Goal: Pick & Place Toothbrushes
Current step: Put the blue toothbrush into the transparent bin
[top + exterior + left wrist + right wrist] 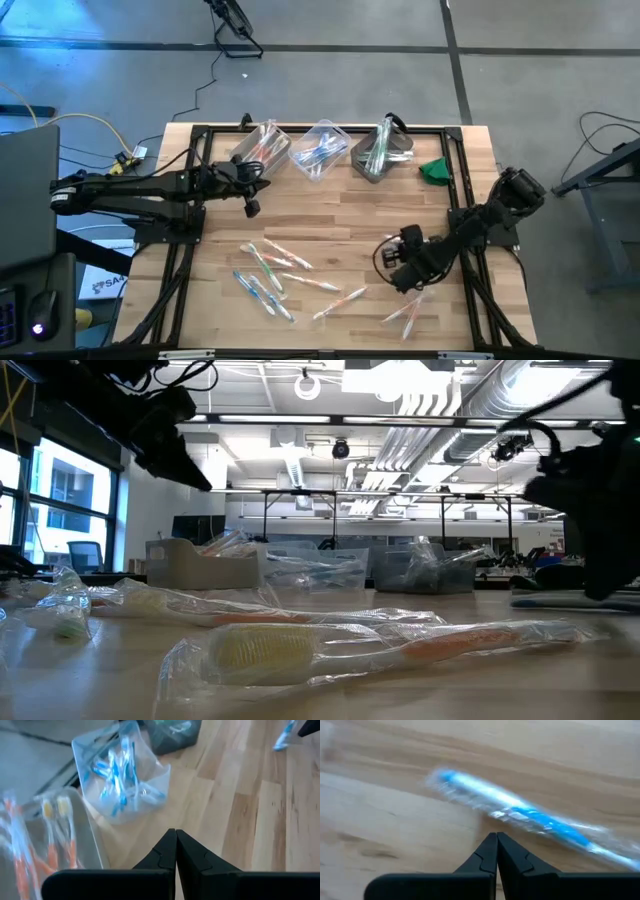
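Observation:
Several wrapped toothbrushes lie flat on the wooden table toward its near edge, and they also fill the front of the low view. My right gripper hangs shut over the near right part of the table, pointing steeply down. In the right wrist view its tips stand just short of a blue toothbrush lying flat in its clear wrapper. My left gripper is shut on nothing and hovers above the table's far left part, near the bins.
Three plastic bins stand along the far edge: one with orange toothbrushes, one with blue ones, a darker one with green ones. A small green object lies at the far right. Bare wood lies mid-table between the bins and the loose toothbrushes.

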Robot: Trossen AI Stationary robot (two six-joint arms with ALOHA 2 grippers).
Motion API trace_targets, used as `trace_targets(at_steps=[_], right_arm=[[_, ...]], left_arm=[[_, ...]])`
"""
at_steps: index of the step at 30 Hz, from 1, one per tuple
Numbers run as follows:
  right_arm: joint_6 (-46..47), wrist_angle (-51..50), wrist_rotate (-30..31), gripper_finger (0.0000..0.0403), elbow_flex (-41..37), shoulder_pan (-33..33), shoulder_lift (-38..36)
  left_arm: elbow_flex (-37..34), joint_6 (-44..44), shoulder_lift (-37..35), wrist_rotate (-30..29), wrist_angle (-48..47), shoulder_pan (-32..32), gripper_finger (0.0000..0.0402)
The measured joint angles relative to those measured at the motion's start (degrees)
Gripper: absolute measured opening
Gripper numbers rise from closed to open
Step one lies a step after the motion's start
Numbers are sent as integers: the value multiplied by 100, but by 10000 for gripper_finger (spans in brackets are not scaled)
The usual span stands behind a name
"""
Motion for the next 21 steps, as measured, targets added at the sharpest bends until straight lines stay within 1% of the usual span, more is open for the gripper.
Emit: trace_targets(at_steps=[5,9,12,15,17,21], right_arm=[[-570,661,10,2,0,-577,0],[-1071,1660,-79,2,0,-999,0],[-1594,2193,-590,2,0,-1394,0],[-2016,2659,-1007,2,0,-1700,0],[-2106,2976,-1014,2,14,-1811,0],[-2089,2958,-747,2,314,-1876,-27]], left_arm=[[0,523,0,0,323,0,1],[0,996,0,0,355,0,1],[0,1266,0,1,352,0,1],[0,1287,0,2,354,0,1],[0,1265,0,2,346,0,1],[0,1252,0,4,346,0,1]])
